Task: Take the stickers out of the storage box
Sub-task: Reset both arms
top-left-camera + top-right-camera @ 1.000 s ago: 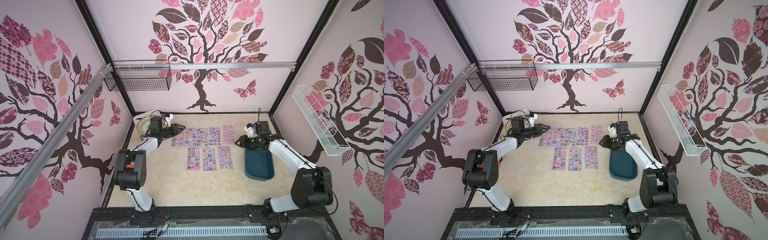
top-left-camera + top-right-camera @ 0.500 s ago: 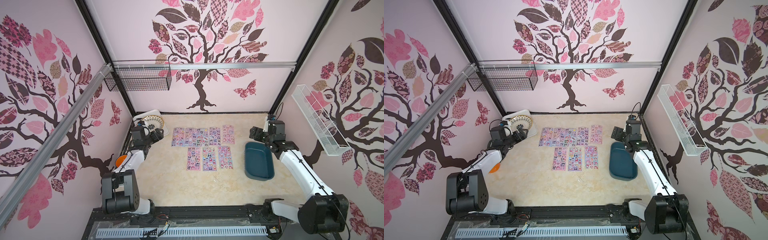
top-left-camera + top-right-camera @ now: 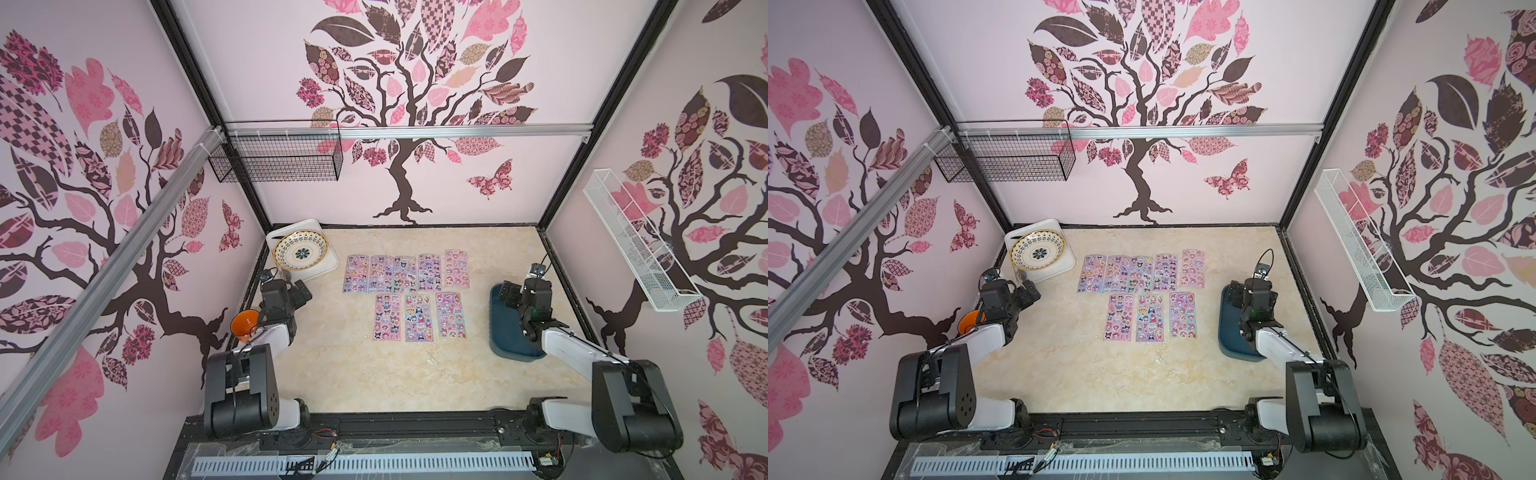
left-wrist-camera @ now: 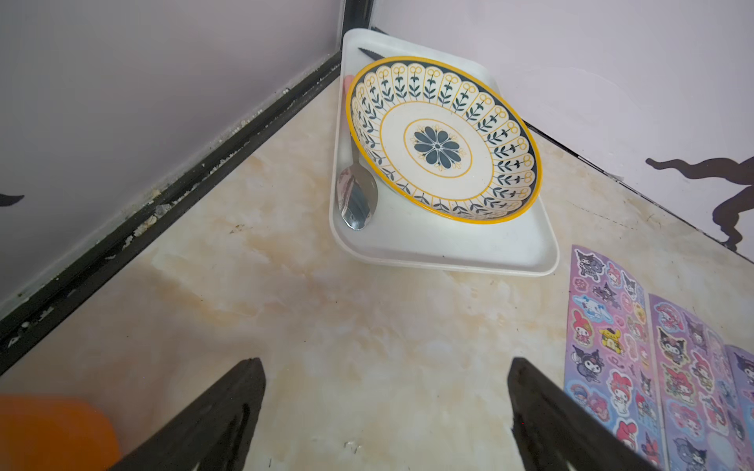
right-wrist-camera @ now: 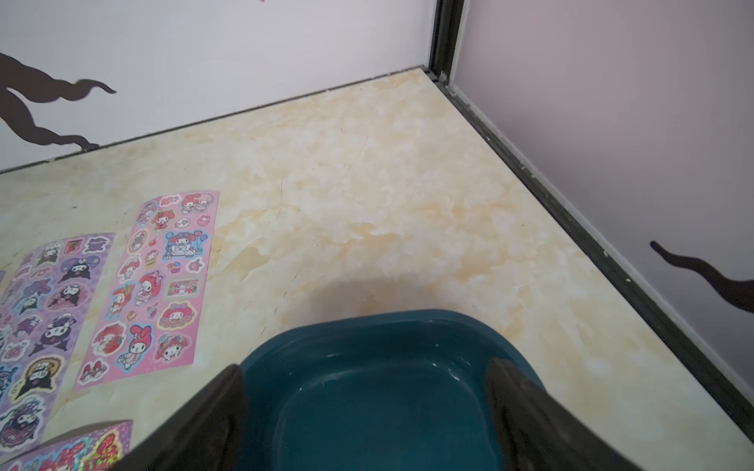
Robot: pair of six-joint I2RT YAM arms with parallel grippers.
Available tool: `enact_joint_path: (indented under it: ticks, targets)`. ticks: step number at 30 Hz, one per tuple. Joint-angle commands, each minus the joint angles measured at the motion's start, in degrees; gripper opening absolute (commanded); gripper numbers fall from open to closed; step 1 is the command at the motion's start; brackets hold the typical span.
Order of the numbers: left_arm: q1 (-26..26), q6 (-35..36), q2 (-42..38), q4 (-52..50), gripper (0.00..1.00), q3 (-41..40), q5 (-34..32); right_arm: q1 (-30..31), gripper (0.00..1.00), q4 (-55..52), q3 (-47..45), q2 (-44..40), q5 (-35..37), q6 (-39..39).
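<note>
Stickers (image 3: 405,297) lie flat on the table (image 3: 353,374) beside the bare storage box (image 3: 505,332), right end effector (image 5: 367,375) wide open and empty above it, left end effector (image 4: 387,367) likewise beyond the stickers, where a low sweep could scuff them.

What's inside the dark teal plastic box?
The dark teal plastic storage box shows a bare floor, nothing lying on it. In both top views the white right arm covers part of it; that part is unseen.
</note>
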Motion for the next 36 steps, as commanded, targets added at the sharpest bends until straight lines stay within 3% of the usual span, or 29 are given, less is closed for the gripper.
enact_joint_path:
  ticks: [1, 4, 7, 11, 13, 16, 18, 20, 22, 36]
  targets:
    - [0.2, 5.3, -1.9, 12.8, 0.98, -4.3, 1.0, 0.0, 0.95, 15.1, -3.5, 2.8, -2.0, -3.5]
    - [0.2, 4.2, 1.9, 23.3, 0.98, -9.2, -0.5, 0.0, 0.96, 13.8, -2.3, 3.8, -1.3, -3.4]
    - [0.2, 7.5, 4.1, 20.2, 0.98, -6.2, 6.8, 0.0, 0.96, 16.8, -2.2, 5.7, -3.5, -4.6]
    - [-0.5, 10.9, 4.8, 24.3, 0.98, -7.5, 13.5, 0.1, 0.95, 26.5, -4.3, 11.6, -8.9, -6.0]
    - [-1.6, 12.6, 5.1, 29.4, 0.98, -9.9, 13.8, 0.1, 0.99, 30.9, -4.0, 15.9, -9.5, -6.6]
    - [-3.7, 14.5, 8.5, 35.5, 0.98, -11.7, 11.4, 0.1, 0.99, 24.2, -2.2, 14.4, -9.2, -6.3]
    - [-4.6, 15.2, 11.7, 37.0, 0.98, -10.2, 11.3, 0.1, 0.99, 26.8, -2.5, 15.2, -9.2, -6.4]
    - [-5.1, 16.2, 9.3, 30.1, 0.98, -9.1, 10.8, 0.0, 0.99, 24.7, -2.2, 14.6, -9.2, -6.3]
    - [-5.4, 16.1, 10.9, 33.5, 0.98, -9.2, 10.3, 0.1, 0.99, 26.0, -2.3, 15.0, -9.1, -6.4]
    - [-5.4, 16.5, 9.9, 31.0, 0.98, -8.8, 10.4, 0.1, 0.99, 24.9, -2.0, 14.9, -9.3, -6.3]
